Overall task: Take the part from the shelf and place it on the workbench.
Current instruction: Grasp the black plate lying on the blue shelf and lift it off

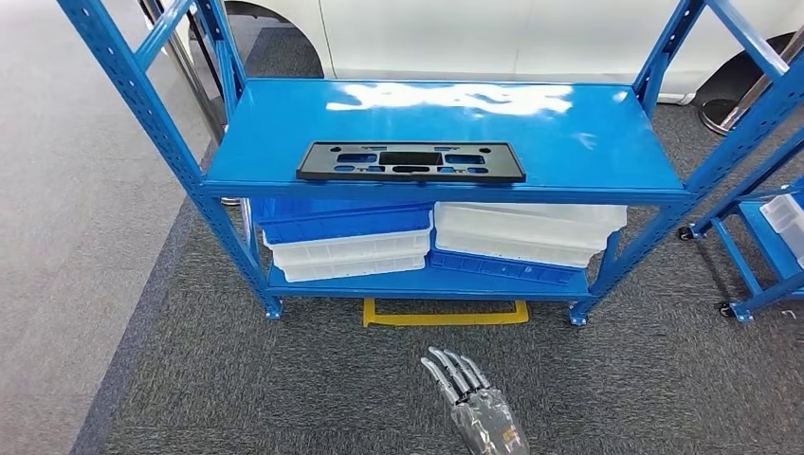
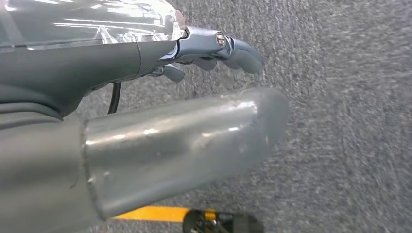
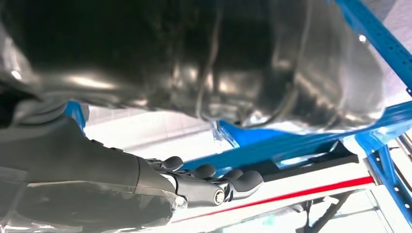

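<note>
1. Biggest thing here is the blue shelf [image 1: 588, 142], a metal rack with a glossy top deck and a lower deck stuffed with stacked bins [image 1: 346, 242] in blue and white. It sits on grey carpet [image 1: 284, 379], with a white vehicle body behind it.

2. The part [image 1: 411, 161] is a long flat black plate with cutouts, lying flat near the front edge of the top deck, roughly centred. Nothing is touching it. The right wrist view catches it too, as a dark slab [image 3: 311, 162] on the blue edge.

3. Yellow tape outline [image 1: 446, 313] on the floor just in front of the rack's base (I'm guessing it's a standing marker).

4. Right hand [image 1: 469, 393] comes up from the bottom of the head view, fingers stretched forward and slightly spread, nothing in it. It's low, and well short of the part.

5. Left hand [image 2: 194, 97] points at the carpet in its own wrist view, thumb and fingers apart, holding nothing.

6. Progress, as I read it: basically at the start. The part is untouched on the shelf, so reaching, gripping, lifting, carrying and setting it down are all left. I can't pick out a workbench in these views, so the drop-off probably means turning away from the rack.
</note>
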Robot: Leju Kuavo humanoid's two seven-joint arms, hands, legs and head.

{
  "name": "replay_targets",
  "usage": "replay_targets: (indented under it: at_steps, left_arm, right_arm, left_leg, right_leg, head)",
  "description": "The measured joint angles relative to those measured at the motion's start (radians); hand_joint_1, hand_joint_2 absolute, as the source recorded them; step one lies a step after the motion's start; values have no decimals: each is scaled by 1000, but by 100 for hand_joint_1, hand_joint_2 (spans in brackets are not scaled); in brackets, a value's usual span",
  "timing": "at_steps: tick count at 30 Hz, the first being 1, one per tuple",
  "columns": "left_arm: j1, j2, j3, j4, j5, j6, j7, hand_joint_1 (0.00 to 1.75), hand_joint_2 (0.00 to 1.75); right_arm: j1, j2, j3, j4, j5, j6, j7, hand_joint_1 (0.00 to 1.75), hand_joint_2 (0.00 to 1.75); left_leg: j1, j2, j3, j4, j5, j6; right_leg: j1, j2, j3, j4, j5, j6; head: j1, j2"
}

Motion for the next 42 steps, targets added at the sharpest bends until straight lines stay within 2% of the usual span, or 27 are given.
replay_targets:
  at_steps: [2, 5, 6, 7, 8, 10, 11, 12, 14, 16, 18, 20, 21, 22, 23, 25, 27, 30, 32, 33, 35, 36, 37, 38, 40, 41, 42]
  left_arm:
    - [-1, 1, 0, 0, -3, 0, 1, 0, 0]
    - [-4, 4, 0, 1, -17, -5, 3, 0, 0]
    - [-4, 6, 0, 3, -24, -9, 3, 0, 0]
    - [-5, 8, 0, 4, -32, -13, 3, 0, 0]
    - [-6, 9, 0, 5, -41, -19, 3, 0, 0]
    - [-10, 12, 0, 7, -58, -31, 2, 0, 0]
    - [-12, 14, 0, 8, -65, -36, 1, 0, 0]
    - [-13, 16, 0, 9, -70, -39, 0, 0, 0]
    - [-13, 19, 0, 10, -74, -43, -1, 0, 0]
    - [-14, 26, 0, 11, -77, -46, -4, 0, 0]
    - [-17, 34, 0, 14, -83, -55, -15, 0, 0]
    - [-20, 38, 0, 16, -88, -62, -27, 0, 0]
    - [-20, 41, 0, 17, -89, -63, -30, 0, 0]
    - [-20, 43, 0, 18, -89, -63, -32, 0, 0]
    - [-21, 46, 0, 19, -89, -63, -33, 0, 0]
    - [-22, 50, 0, 21, -89, -64, -35, 0, 0]
    - [-26, 51, 1, 24, -89, -67, -37, 0, 0]
    - [-27, 53, 2, 28, -89, -75, -39, 0, 0]
    - [-29, 56, 2, 30, -88, -76, -39, 0, 0]
    - [-31, 57, 2, 30, -88, -76, -37, 0, 0]
    - [-33, 58, 3, 30, -88, -80, -33, 0, 0]
    - [-33, 59, 3, 30, -89, -84, -32, 0, 0]
    - [-33, 59, 3, 30, -90, -90, -32, 0, 0]
    - [-34, 60, 3, 31, -91, -96, -32, 0, 0]
    - [-36, 60, 3, 33, -94, -110, -31, 0, 87]
    - [-37, 60, 3, 36, -95, -119, -30, 0, 131]
    - [-38, 60, 3, 37, -98, -129, -28, 0, 175]
  right_arm:
    - [-8, 0, 4, -1, 30, -5, 7, 0, 0]
    - [-28, 8, 15, 6, 108, -13, 21, 0, 0]
    - [-36, 13, 18, 12, 139, -14, 25, 0, 0]
    - [-47, 20, 20, 19, 168, -14, 28, 0, 0]
    - [-59, 26, 20, 27, 188, -12, 29, 0, 0]
    - [-79, 37, 16, 40, 204, 1, 25, 0, 0]
    - [-86, 42, 12, 44, 198, 14, 20, 0, 0]
    - [-90, 46, 9, 48, 186, 29, 14, 0, 0]
    - [-93, 51, 5, 52, 162, 52, 5, 0, 0]
    - [-96, 59, 2, 57, 136, 73, -4, 0, 0]
    - [-104, 73, -2, 66, 102, 99, -17, 0, 0]
    - [-112, 83, -5, 74, 79, 117, -26, 0, 0]
    - [-114, 86, -6, 78, 75, 121, -28, 0, 0]
    - [-116, 89, -7, 82, 72, 124, -29, 0, 0]
    - [-118, 91, -8, 85, 71, 125, -30, 0, 0]
    - [-122, 97, -9, 90, 69, 127, -30, 0, 0]
    - [-126, 100, -11, 93, 65, 128, -29, 0, 0]
    - [-130, 104, -16, 95, 44, 133, -27, 0, 0]
    - [-132, 107, -20, 96, 18, 133, -28, 0, 0]
    - [-132, 108, -22, 96, 7, 133, -29, 0, 0]
    - [-133, 110, -24, 97, -5, 133, -33, 0, 0]
    - [-132, 110, -24, 98, -7, 133, -33, 0, 0]
    - [-132, 110, -24, 99, -8, 134, -33, 0, 0]
    - [-133, 110, -25, 99, -9, 134, -33, 0, 0]
    - [-135, 111, -25, 99, -9, 134, -34, 0, 87]
    - [-138, 111, -25, 99, -9, 135, -35, 0, 131]
    - [-141, 112, -25, 98, -9, 136, -36, 0, 175]
  left_leg:
    - [4, 1, 2, -10, 8, 14]
    - [0, 2, -1, -11, 10, 22]
    - [-3, 2, -1, -11, 10, 23]
    - [-5, 2, 0, -11, 10, 23]
    - [-7, 1, 1, -10, 10, 23]
    - [-11, 0, 4, -9, 8, 22]
    - [-14, -1, 4, -8, 7, 19]
    - [-15, -1, 3, -7, 6, 16]
    - [-14, -1, 1, -6, 5, 8]
    - [-12, 0, -4, 8, -7, -4]
    - [-8, 0, -42, 90, -58, -16]
    - [-1, 0, -106, 226, -121, -27]
    - [3, 1, -129, 272, -132, -31]
    - [7, 1, -134, 282, -123, -35]
    - [12, 1, -119, 250, -95, -39]
    - [18, 2, -55, 115, -27, -46]
    - [17, -1, -15, 25, 1, -41]
    - [15, -4, -15, 13, 3, -20]
    - [16, -3, -14, 6, 8, -4]
    - [16, -2, -13, 4, 10, 3]
    - [11, -1, -15, 4, 11, 9]
    - [8, 0, -16, 4, 10, 11]
    - [5, 0, -15, 5, 10, 12]
    - [2, -1, -14, 6, 9, 13]
    - [-3, -3, -10, 6, 8, 13]
    - [-6, -4, -9, 7, 6, 12]
    - [-7, -3, -9, 7, 6, 9]
  right_leg:
    - [-1, 1, -21, 48, -35, 8]
    - [-2, 2, -109, 231, -122, 13]
    - [-2, 2, -127, 268, -127, 13]
    - [-1, 2, -130, 270, -114, 12]
    - [0, 2, -110, 229, -82, 7]
    - [5, 2, -43, 90, -14, -7]
    - [8, 2, -17, 35, 5, -13]
    - [11, 2, -4, 4, 11, -17]
    - [13, 3, -2, -9, 10, -20]
    - [7, 2, 1, -19, 16, -29]
    - [2, -1, 3, -26, 20, -37]
    - [1, -3, 1, -26, 20, -40]
    - [1, -4, 1, -25, 20, -39]
    - [0, -4, 1, -24, 19, -38]
    - [-3, -3, 2, -22, 18, -36]
    - [-6, -2, 3, -13, 11, -26]
    - [-4, 0, -2, -2, 6, -12]
    - [-2, 1, -5, -2, 8, 5]
    - [-6, 2, -18, 29, -17, 13]
    - [-7, 2, -38, 73, -44, 16]
    - [-7, 2, -101, 205, -107, 17]
    - [-7, 2, -128, 258, -122, 16]
    - [-6, 2, -140, 280, -119, 13]
    - [-4, 2, -132, 261, -96, 9]
    - [3, 3, -72, 133, -27, -9]
    - [7, 2, -42, 68, -2, -17]
    - [12, 1, -23, 26, 10, -23]
  head:
    - [0, 0]
    - [0, 0]
    - [0, 0]
    - [0, 0]
    - [0, 0]
    - [0, 0]
    - [0, 0]
    - [0, 0]
    - [0, 0]
    - [0, 0]
    - [0, 0]
    - [0, 0]
    - [0, 0]
    - [0, 0]
    - [0, 0]
    - [0, 0]
    - [1, 0]
    - [1, 0]
    - [1, 0]
    - [1, 0]
    - [1, 0]
    - [1, 0]
    - [1, 0]
    - [1, 0]
    - [1, 0]
    - [1, 0]
    - [1, 0]
